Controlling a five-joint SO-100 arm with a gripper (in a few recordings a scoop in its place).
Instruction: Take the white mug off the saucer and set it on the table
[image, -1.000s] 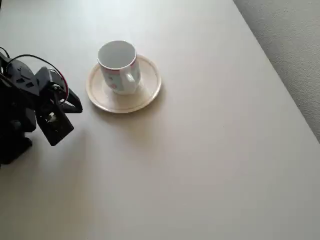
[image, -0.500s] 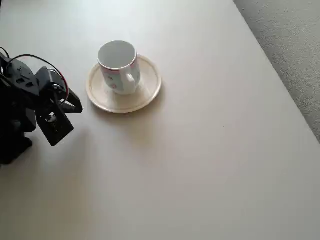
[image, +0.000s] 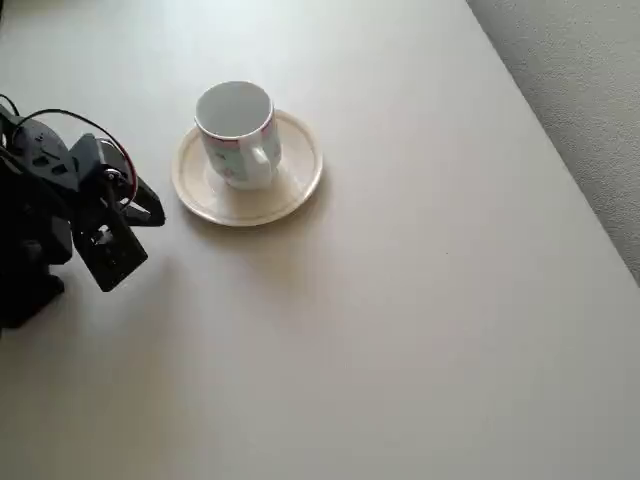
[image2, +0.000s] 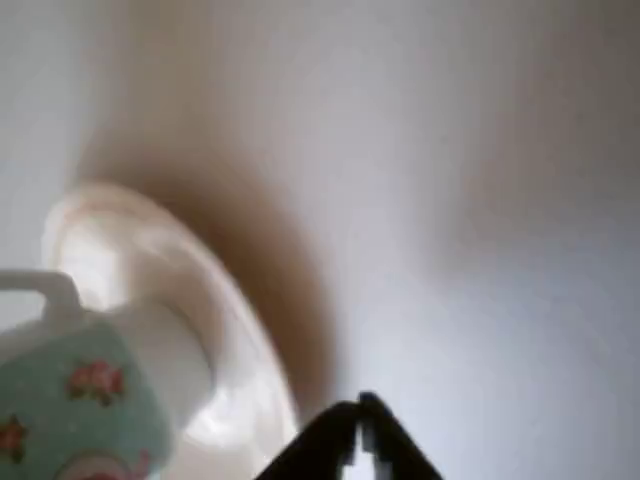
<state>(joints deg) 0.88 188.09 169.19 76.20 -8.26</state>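
Well, pincer (image2: 358, 420) closed, empty, nr saucer (image2: 240, 330).

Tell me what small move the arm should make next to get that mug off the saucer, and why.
Probably open the jaws and swing the gripper toward the white mug. In the overhead view the mug stands upright on the saucer, untouched, with the gripper off to its left over the table; in the wrist view the jaws look closed.

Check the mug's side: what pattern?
Small pink flowers on a pale green band of the white mug, clearest in the wrist view.
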